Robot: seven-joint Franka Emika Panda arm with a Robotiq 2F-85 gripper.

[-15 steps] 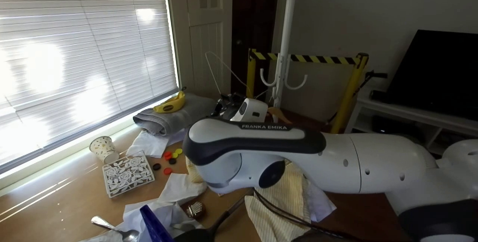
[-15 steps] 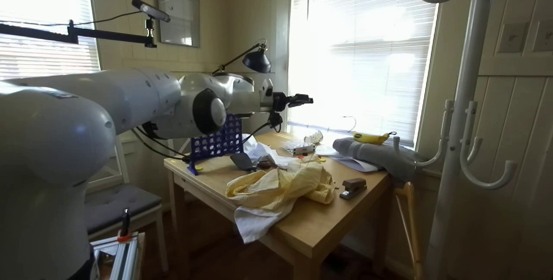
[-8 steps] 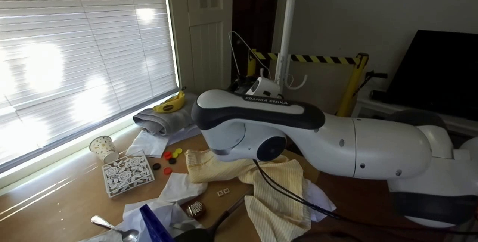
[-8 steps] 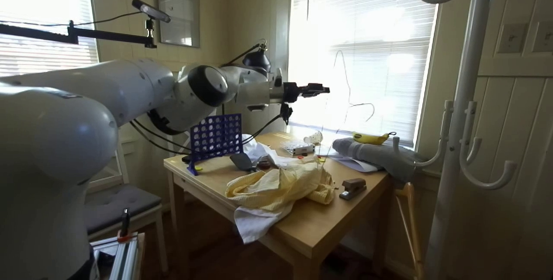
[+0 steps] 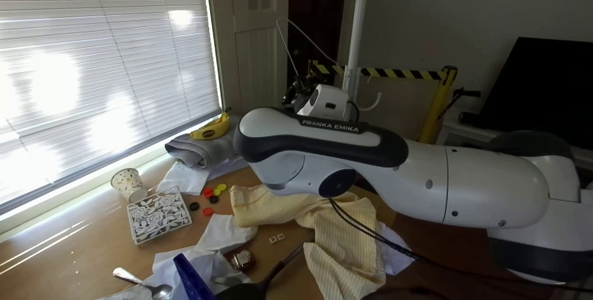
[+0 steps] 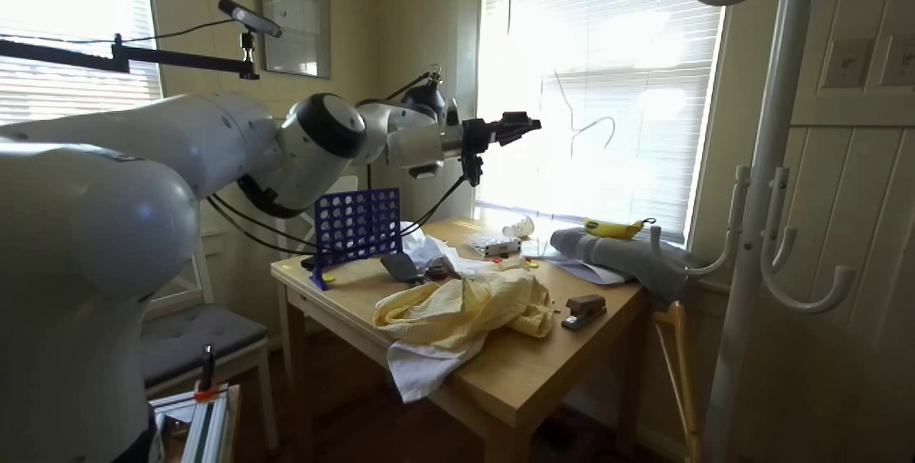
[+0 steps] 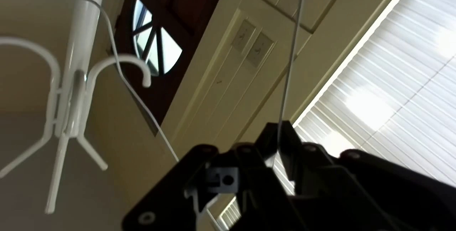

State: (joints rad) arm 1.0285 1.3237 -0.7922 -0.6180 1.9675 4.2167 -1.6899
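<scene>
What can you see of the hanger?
The hanger is thin wire, metal by its look, pale in the wrist view, with long strands, a twisted neck and a curved hook. The gripper is shut on one strand; nothing else visibly touches it. It is held in the air, its hook against the window in an exterior view. Parts fade in glare.

- Glossy white robot arm (image 5: 419,184) in rounded segments; circular screw recesses (image 5: 454,214) beside the seam (image 5: 447,184).
- Black strip (image 5: 330,126) lettered FRANKA EMIKA in pale capitals.
- Round black joint cap (image 5: 338,183).
- Thin black cables (image 5: 402,248) (at least two).
- Black angular gripper (image 6: 535,123).
</scene>
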